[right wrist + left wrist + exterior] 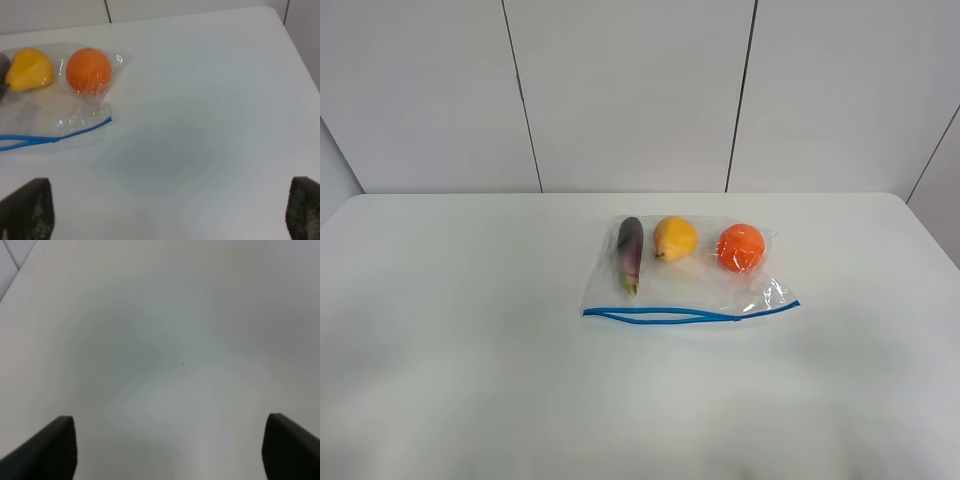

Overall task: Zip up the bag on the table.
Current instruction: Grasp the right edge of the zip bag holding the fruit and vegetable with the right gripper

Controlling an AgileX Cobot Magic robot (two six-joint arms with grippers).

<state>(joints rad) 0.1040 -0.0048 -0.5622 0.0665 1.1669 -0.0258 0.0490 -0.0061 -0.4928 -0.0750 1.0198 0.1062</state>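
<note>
Exterior high view shows you the bag point(720, 285) lying flat on the white table point(470, 350), a bit past the middle and a little to the right. It is clear, so you can look right through it. Inside sit a purple eggplant point(630, 252), a yellow pear point(675, 238) and an orange point(740, 247), all in a row along the far side of the bag. The blue zipper strip point(660, 317) runs along the near edge. On its left part you can see two blue lines with a gap between them. Toward the right they meet and look like one line.

No arm shows in that high view. From the left wrist you see the left gripper point(170, 442) over bare table, with its two dark fingers point(55, 450) far apart and nothing between them. From the right wrist you see the right gripper point(167, 207) spread wide too, holding nothing. The right end of the bag lies well apart from it, with the orange and the pear showing.
</note>
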